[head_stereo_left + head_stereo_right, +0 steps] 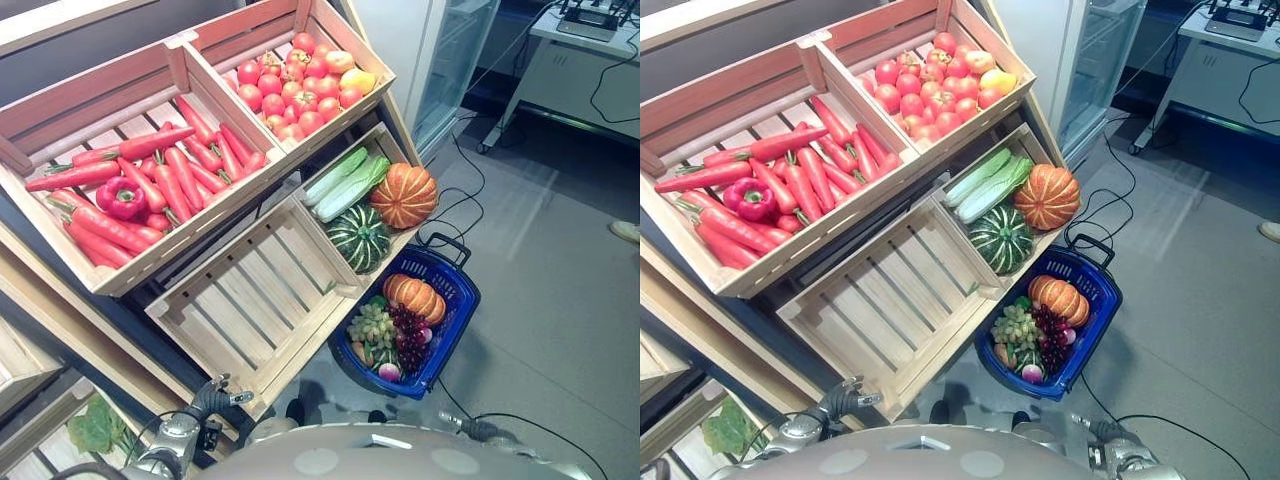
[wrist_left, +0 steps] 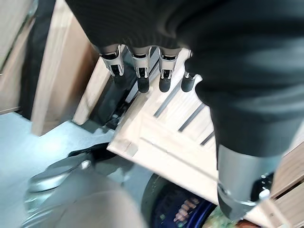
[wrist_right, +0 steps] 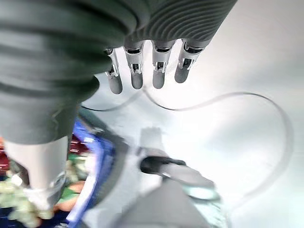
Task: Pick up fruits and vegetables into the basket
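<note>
My left hand (image 2: 142, 71) hangs low with its fingers straight and apart, holding nothing, just over the near corner of the empty crate (image 1: 262, 292). My right hand (image 3: 147, 71) is the same, fingers relaxed and spread, over bare floor (image 3: 228, 57) beside the blue basket (image 1: 462, 297).

I judge I am between picks, with both arms down. The basket sits on the floor below the empty crate's right corner and already carries a small orange pumpkin (image 1: 414, 297), green grapes (image 1: 371, 325) and dark grapes (image 1: 408, 335).

For the next pick I would take from the crate just beyond the empty one, which is the nearest stock to the basket: the large orange pumpkin (image 1: 404, 195), the striped green squash (image 1: 359, 236) and the pale green cabbages (image 1: 345, 180). The round ones are wide and smooth, so I would wrap my fingers well round the flank with the thumb opposite, and not trust a fingertip pinch. The shelf slopes towards me, so a nudged squash may roll against the crate's front rail. Lowering the piece onto a free spot beside the grapes would spare them from crushing.

Above the empty crate lie the red carrots (image 1: 165, 180) with a red pepper (image 1: 122, 197), and to their right a crate of tomatoes (image 1: 295, 85).

The floor beyond the basket is smooth grey, with a glass-fronted cabinet (image 1: 455, 60) and a white table (image 1: 585, 55) well behind.
</note>
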`<state>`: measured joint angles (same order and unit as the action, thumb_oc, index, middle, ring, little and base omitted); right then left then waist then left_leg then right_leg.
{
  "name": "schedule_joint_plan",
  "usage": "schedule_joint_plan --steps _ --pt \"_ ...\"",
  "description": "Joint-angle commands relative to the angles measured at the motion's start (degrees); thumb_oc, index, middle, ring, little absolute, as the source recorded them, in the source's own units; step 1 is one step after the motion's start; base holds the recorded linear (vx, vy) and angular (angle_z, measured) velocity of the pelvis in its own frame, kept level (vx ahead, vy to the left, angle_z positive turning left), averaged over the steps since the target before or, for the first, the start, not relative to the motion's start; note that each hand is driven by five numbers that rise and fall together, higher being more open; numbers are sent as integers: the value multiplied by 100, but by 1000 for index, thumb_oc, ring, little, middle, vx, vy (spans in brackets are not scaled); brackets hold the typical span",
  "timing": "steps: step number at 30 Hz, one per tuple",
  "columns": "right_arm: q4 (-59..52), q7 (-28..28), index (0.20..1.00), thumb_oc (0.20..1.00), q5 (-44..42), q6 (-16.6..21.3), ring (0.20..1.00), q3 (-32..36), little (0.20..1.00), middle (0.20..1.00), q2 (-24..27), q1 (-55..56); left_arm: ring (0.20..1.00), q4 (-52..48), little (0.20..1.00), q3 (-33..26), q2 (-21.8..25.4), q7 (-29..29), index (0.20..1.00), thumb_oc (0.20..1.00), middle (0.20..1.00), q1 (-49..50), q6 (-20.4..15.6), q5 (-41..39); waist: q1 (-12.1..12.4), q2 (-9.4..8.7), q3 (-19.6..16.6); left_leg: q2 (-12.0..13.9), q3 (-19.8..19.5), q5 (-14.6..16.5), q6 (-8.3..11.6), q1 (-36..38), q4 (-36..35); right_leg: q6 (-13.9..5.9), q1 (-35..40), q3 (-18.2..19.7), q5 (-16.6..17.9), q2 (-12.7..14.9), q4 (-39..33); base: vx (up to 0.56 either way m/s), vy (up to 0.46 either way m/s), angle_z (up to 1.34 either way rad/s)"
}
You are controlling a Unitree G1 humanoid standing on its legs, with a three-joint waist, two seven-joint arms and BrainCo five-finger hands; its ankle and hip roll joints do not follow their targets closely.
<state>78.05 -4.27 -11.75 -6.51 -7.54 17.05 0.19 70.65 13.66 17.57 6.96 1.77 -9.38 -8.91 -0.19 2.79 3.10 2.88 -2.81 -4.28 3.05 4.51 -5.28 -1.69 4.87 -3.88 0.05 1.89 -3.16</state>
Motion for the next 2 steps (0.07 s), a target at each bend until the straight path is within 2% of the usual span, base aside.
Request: schedule_joint_plan --steps 1,2 --pt "121 116 1000 1000 239 6 1000 -35 1000 1000 -18 -260 1000 212 1000 -180 -43 146 1000 1000 1000 -332 37 -175 43 -150 175 -280 131 504 -93 89 79 -447 -33 171 136 233 -12 -2 7 -13" --pt "86 126 1000 1000 227 10 1000 -66 1000 1000 -15 -276 1000 201 1000 -160 -49 142 1000 1000 1000 -333 59 -194 42 -150 175 -273 141 509 -89 90 77 -445 -28 173 133 231 -24 0 5 -10"
